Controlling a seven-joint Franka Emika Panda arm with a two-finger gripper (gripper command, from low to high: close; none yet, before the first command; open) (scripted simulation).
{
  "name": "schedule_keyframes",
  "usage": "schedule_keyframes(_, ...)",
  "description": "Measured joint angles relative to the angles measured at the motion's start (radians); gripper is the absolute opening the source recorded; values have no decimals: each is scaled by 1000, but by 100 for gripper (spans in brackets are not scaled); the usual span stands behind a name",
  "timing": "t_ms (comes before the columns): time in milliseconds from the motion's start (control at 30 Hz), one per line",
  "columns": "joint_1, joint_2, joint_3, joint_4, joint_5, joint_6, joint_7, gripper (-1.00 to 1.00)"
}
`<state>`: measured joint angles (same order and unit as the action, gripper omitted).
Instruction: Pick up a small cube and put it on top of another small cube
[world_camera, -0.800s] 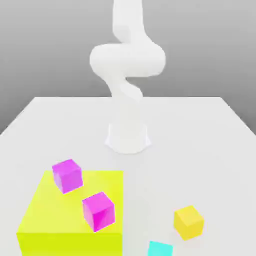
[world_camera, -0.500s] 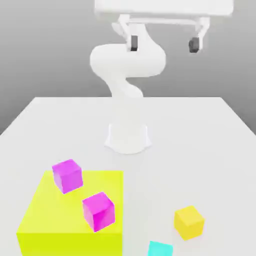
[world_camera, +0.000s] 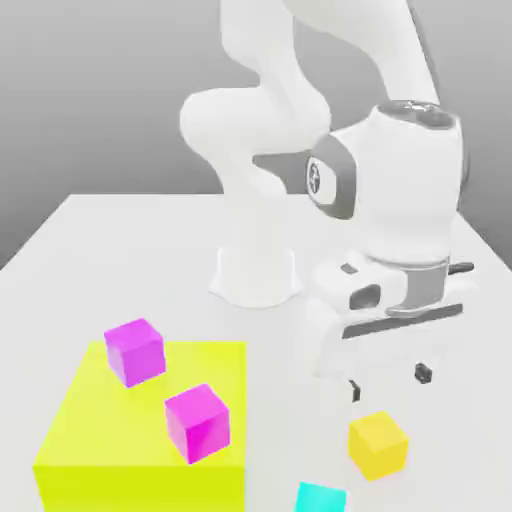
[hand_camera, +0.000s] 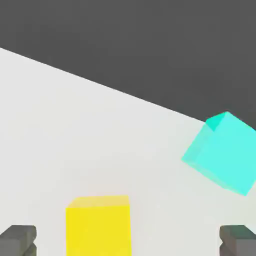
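The gripper (world_camera: 389, 381) hangs just above the yellow cube (world_camera: 378, 444) with its fingers spread wide apart, gripping nothing; in the hand view the cube (hand_camera: 98, 225) sits between the two dark fingertips (hand_camera: 18, 240). The yellow cube rests on the white tabletop (world_camera: 120, 250), toward the near right in the exterior view. A cyan cube (world_camera: 321, 498) lies near it, slightly closer and to the left. Farther left, two magenta cubes (world_camera: 134, 351) (world_camera: 198, 422) sit on a large yellow-green block (world_camera: 110, 440). The arm's base (world_camera: 256, 272) stands at the far middle.

bright, even light; faint soft shadows.
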<state>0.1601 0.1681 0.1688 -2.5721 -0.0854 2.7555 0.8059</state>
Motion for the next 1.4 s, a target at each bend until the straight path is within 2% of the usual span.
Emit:
schedule_keyframes(167, 50, 182, -58, 24, -66, 138, 48, 0)
schedule_keyframes(200, 59, 204, -68, 28, -74, 156, 55, -100)
schedule_keyframes(433, 57, 204, -67, 28, -76, 156, 57, -100)
schedule_keyframes(633, 11, 10, -23, -9, 4, 0, 0, -100)
schedule_keyframes(1100, -379, -498, -295, -81, 20, -430, 120, -100)
schedule_keyframes(1167, -401, -491, -313, -101, 24, -403, 124, -100)
schedule_keyframes(1267, -406, -415, -323, -137, 31, -291, 119, -100)
schedule_keyframes(1300, -407, -396, -324, -146, 33, -264, 118, 100)
schedule_keyframes(1400, -407, -396, -324, -146, 33, -264, 118, 100)
